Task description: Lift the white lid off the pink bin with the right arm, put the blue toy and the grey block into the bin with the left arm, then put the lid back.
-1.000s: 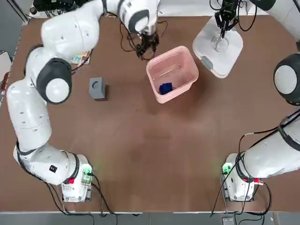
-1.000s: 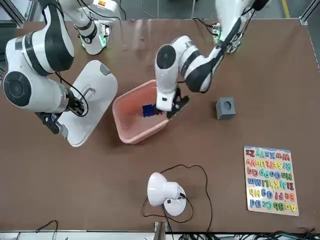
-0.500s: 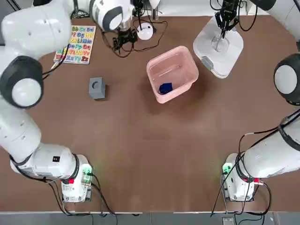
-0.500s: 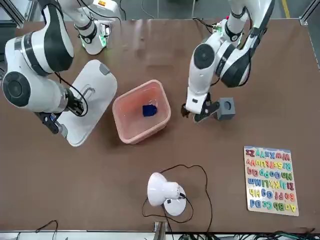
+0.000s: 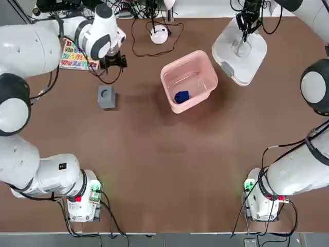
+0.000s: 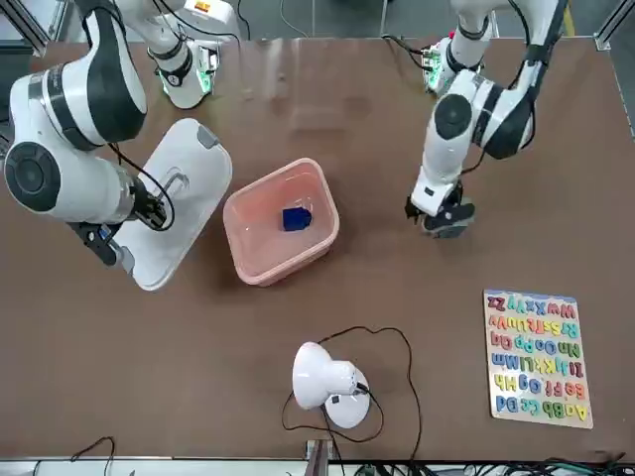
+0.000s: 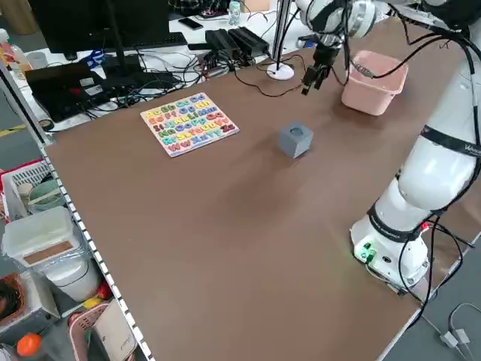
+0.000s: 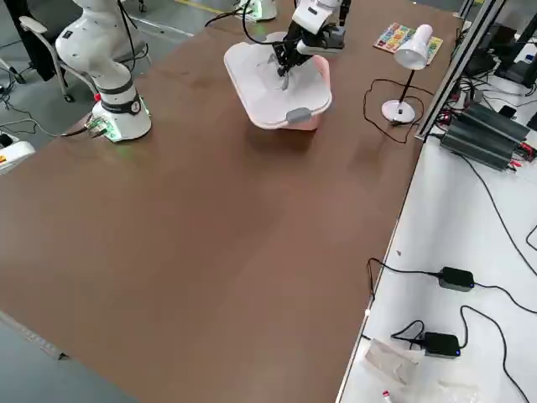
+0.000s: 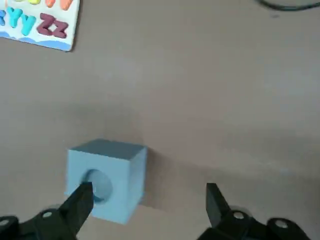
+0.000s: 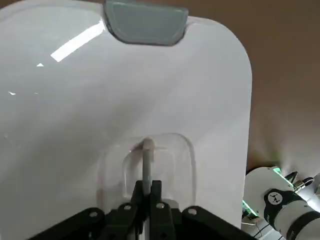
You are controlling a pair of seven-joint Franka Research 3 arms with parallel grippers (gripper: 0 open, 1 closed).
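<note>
One blue toy [image 5: 182,96], inside pink bin [image 5: 189,82]

Bin [image 5: 189,77] pale pink; toy block [image 5: 182,96] deep blue. Cube [image 5: 106,96] was plain grey, lid [image 10: 75,110] glossy white with grey clip [image 10: 146,22]. Alphabet board [image 6: 538,358] showed multicoloured rows.

1. The brown tabletop [image 5: 164,154] is smooth and matte; clock directions here run from its middle in the top view, with 12 away from the robot.
2. At 1 o'clock the pale pink, rounded-square plastic bin [image 6: 260,238] sits upright.
3. At 10 o'clock rests the grey block [image 5: 106,96], its round hole facing up.
4. Beyond it, also towards 10, lies the alphabet board [image 6: 539,359], flat.
5. At 12 stands the white lamp [image 6: 323,376], its black cable [image 6: 418,397] looping beside it.
</note>
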